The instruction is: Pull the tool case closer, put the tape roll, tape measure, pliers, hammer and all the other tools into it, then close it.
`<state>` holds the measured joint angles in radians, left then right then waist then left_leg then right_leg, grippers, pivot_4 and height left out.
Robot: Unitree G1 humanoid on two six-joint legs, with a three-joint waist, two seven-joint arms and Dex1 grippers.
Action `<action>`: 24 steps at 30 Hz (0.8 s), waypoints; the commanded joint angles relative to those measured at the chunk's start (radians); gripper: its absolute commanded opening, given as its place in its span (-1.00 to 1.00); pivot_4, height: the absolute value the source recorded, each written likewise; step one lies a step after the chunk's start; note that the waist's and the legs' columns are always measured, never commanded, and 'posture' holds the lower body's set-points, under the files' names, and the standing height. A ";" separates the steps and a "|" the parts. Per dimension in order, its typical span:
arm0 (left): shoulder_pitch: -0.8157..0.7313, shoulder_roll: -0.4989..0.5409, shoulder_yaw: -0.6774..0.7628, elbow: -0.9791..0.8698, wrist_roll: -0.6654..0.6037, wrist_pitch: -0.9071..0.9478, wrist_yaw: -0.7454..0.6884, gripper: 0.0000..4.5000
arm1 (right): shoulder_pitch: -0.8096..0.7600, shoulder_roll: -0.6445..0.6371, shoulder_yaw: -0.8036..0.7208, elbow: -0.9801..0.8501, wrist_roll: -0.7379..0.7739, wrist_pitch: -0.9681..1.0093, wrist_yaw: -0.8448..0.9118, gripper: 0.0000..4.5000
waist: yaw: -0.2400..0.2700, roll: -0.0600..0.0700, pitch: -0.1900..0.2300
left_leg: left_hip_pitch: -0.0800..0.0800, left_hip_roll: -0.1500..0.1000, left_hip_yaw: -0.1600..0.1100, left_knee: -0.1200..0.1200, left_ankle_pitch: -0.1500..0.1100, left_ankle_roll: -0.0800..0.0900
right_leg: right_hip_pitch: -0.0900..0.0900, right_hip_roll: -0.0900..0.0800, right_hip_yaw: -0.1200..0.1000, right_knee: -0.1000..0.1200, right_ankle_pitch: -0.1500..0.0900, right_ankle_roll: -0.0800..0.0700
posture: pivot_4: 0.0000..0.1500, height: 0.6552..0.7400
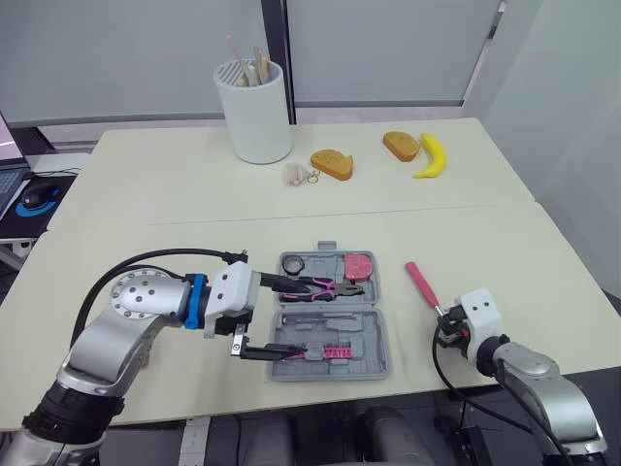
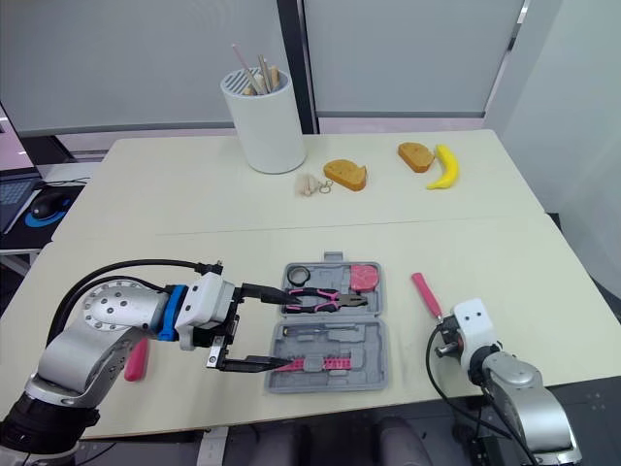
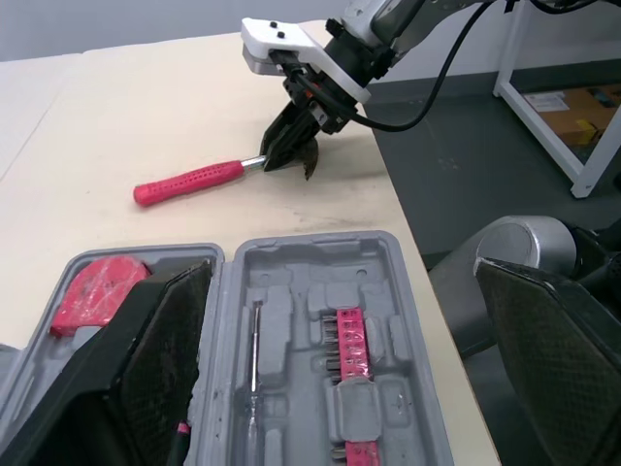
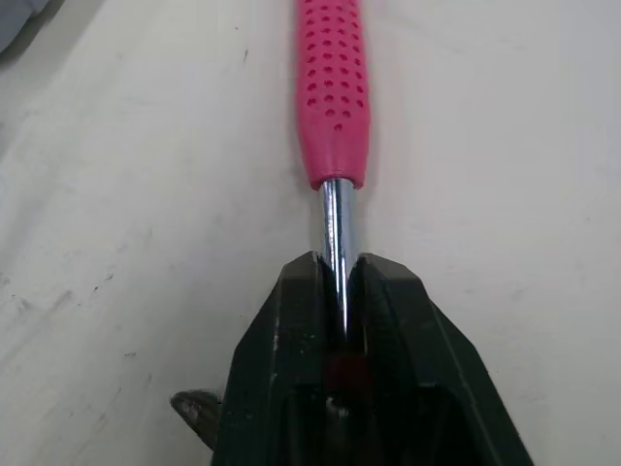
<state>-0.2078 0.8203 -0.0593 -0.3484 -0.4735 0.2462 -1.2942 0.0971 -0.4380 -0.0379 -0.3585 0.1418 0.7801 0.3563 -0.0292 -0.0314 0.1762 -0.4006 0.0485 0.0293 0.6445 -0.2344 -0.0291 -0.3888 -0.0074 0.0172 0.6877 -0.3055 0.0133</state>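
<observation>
Okay, head view: my left gripper [image 1: 291, 318] gapes wide, empty, over the open tool case [image 1: 370, 361]; hammer [image 1: 422, 284] at its 3 o'clock. Right wrist view: right gripper [image 4: 338, 268] pinched on its bare steel shank, which is thin and slick and could swivel or slip on lift.

Claw [image 4: 339, 270] tight on hammer [image 4: 332, 89] shaft

The grey tool case [image 1: 381, 332] lies open on the tabletop [image 1: 175, 199], holding pink pliers [image 1: 330, 287], a tape roll [image 1: 294, 263] and a red tape measure [image 1: 359, 264]. The pink-handled hammer [image 1: 421, 283] lies just right of it.
</observation>
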 commanded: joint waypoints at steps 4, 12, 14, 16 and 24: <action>0.043 0.042 0.075 -0.022 -0.032 0.012 -0.003 1.00 | 0.003 -0.079 -0.011 -0.062 -0.003 -0.023 0.052 -0.90 | 0.000 0.000 0.000 | 0.000 0.000 0.000 0.000 0.000 0.000 | 0.000 0.000 0.000 0.000 0.000 0.000 | 1.00 0.77; 0.209 0.133 0.190 0.029 0.003 -0.092 -0.061 1.00 | -0.079 -0.405 0.055 -0.235 0.012 -0.054 0.320 -0.90 | -0.002 0.002 0.001 | 0.001 0.000 0.001 0.000 0.000 0.000 | 0.000 -0.001 0.000 0.000 0.000 0.000 | 1.00 0.77; 0.240 0.147 0.213 0.050 0.015 -0.124 -0.075 1.00 | -0.145 -0.509 0.102 -0.259 0.012 -0.069 0.424 -0.90 | 0.000 0.002 0.001 | 0.001 0.001 0.000 0.000 0.000 0.000 | 0.000 -0.001 0.000 0.000 0.000 0.000 | 1.00 0.77; 0.260 0.155 0.228 0.065 0.022 -0.142 -0.082 1.00 | -0.202 -0.569 0.138 -0.266 0.015 -0.074 0.492 -0.90 | 0.001 0.001 0.001 | 0.000 0.001 0.000 0.000 0.000 0.000 | 0.000 -0.001 -0.001 -0.001 0.000 0.000 | 1.00 0.77; 0.317 0.175 0.250 0.082 0.044 -0.173 -0.091 1.00 | -0.463 -0.608 0.369 -0.296 0.000 -0.058 0.709 -0.90 | 0.001 0.002 0.002 | 0.000 0.000 0.000 -0.001 0.000 0.000 | 0.000 -0.007 -0.001 -0.003 0.000 -0.001 | 1.00 0.77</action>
<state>0.1055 0.9798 0.1651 -0.2612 -0.4358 0.0931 -1.3851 -0.3331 -1.0509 0.3103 -0.6217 0.1429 0.7151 1.0380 -0.0280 -0.0299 0.1779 -0.4010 0.0485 0.0295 0.6438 -0.2345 -0.0290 -0.3891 -0.0146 0.0157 0.6848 -0.3049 0.0120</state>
